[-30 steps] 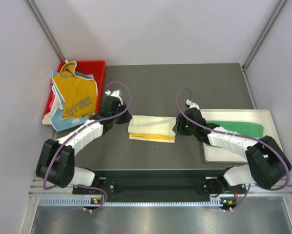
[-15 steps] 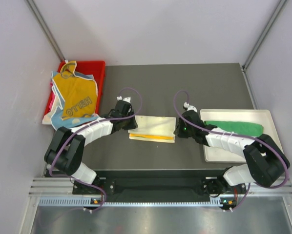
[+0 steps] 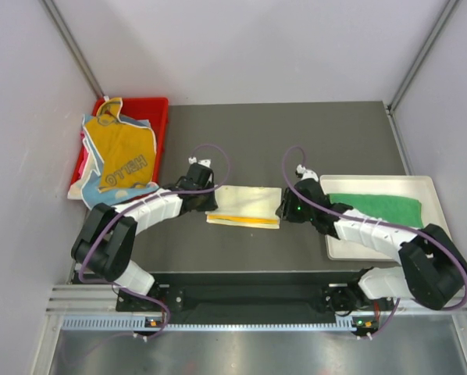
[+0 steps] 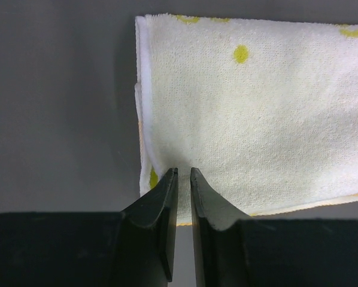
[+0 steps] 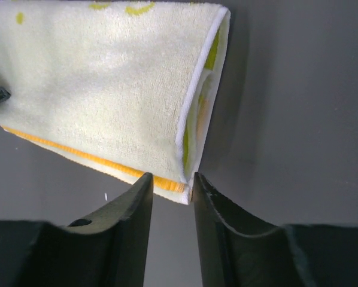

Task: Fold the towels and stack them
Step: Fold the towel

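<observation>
Two ends of the yellow towel [image 3: 245,205] are met: left gripper [image 4: 183,172] at 9 o'clock, grasp unclear; right gripper [image 5: 172,177] at 3 o'clock, parted.

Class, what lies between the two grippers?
The folded yellow towel, lying flat between the left gripper and the right gripper; the top view shows it.

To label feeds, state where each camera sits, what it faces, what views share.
Top external: above, behind the bases, looking down on the dark table; both arms show.
Left wrist: on its arm, facing the left end of the folded pale-yellow towel; left gripper shows.
Right wrist: likewise, at the towel's right end; right gripper shows.
Shared: all three see that towel.
</observation>
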Action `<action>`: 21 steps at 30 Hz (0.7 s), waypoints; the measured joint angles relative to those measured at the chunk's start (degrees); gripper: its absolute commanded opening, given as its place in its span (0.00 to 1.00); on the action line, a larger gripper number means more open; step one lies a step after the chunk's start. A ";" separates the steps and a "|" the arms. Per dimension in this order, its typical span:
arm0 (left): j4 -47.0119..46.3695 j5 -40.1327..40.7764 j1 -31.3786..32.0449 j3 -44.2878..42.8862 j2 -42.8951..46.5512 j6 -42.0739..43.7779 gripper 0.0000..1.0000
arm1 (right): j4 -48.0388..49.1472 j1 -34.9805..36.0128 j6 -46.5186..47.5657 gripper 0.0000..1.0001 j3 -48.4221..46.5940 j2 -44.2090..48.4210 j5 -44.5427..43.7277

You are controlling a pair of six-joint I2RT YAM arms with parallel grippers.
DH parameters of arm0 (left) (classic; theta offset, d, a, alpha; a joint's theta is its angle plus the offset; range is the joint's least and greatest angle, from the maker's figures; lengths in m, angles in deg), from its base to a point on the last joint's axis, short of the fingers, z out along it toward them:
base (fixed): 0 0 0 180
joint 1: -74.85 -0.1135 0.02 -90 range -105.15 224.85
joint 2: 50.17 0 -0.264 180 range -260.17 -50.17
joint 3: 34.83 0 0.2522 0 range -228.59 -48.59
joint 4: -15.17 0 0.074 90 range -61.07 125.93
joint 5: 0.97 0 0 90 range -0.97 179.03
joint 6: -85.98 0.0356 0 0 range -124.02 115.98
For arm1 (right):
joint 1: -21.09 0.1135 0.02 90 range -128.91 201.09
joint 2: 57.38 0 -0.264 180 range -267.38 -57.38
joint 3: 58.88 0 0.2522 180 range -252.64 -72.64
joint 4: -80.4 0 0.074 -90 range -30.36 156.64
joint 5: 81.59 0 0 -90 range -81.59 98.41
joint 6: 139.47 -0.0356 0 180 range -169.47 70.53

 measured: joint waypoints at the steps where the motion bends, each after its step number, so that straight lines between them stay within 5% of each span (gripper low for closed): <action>1: 0.46 0.00 0.15 -0.22 0.00 0.02 0.20 | 0.00 0.00 0.09 0.41 0.00 0.13 -0.11; 8: 2.12 -0.52 1.75 -6.58 -0.52 -0.02 0.21 | -0.04 0.13 0.09 0.44 -0.81 -1.60 -1.18; 21: -1.18 -3.54 8.24 -10.67 -10.25 -2.99 0.20 | 2.34 0.17 -0.68 0.04 -1.18 -4.85 -0.94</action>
